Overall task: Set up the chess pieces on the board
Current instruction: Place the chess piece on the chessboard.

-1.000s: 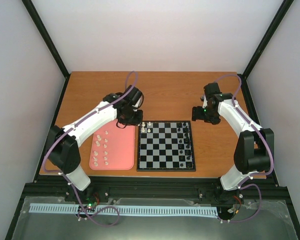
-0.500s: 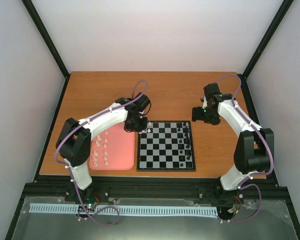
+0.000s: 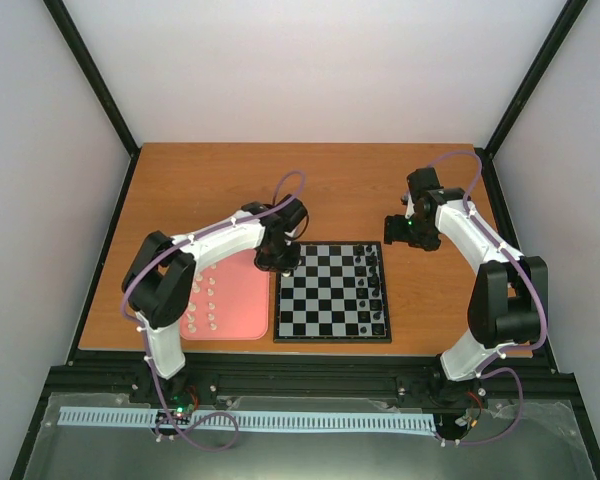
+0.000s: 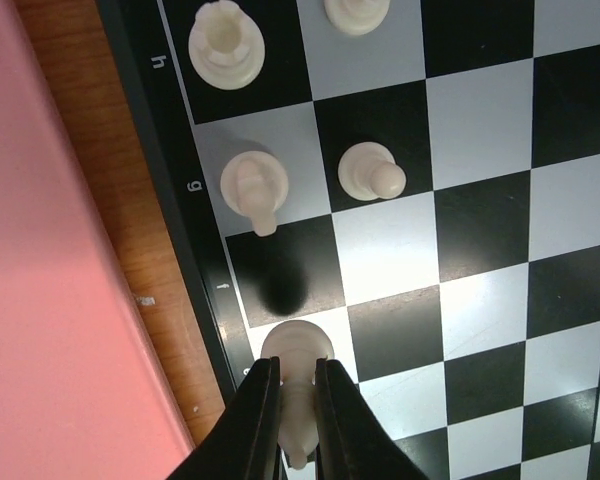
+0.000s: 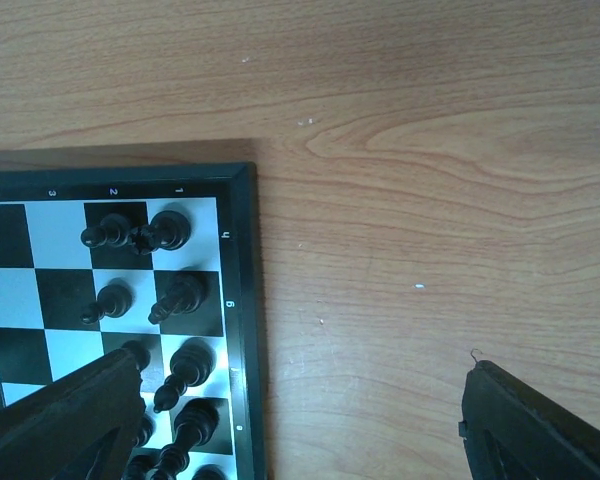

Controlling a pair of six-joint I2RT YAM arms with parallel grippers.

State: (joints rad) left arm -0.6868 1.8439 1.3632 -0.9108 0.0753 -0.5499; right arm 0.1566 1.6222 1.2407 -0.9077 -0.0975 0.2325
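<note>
In the left wrist view my left gripper (image 4: 296, 368) is shut on a cream chess piece (image 4: 295, 345), held over the left edge column of the board (image 4: 170, 200). Its dark shadow falls on the black square just ahead. Beyond it several cream pieces stand on the board, among them two (image 4: 254, 185) (image 4: 370, 170) side by side. From above, the left gripper (image 3: 278, 262) sits at the far-left corner of the board (image 3: 330, 300). More cream pieces (image 3: 205, 295) lie on the pink tray (image 3: 242, 300). My right gripper (image 3: 395, 230) is open over bare wood beside the board's far-right corner.
Black pieces (image 5: 170, 300) fill the board's two right-hand columns (image 3: 375, 285). The pink tray (image 4: 40, 300) lies close along the board's left border, with a thin strip of wooden table (image 5: 410, 250) between them. Black frame posts stand at the table's back corners.
My left arm has come down at the board's far-left corner, staying shut on the cream piece. The right arm has not moved.
</note>
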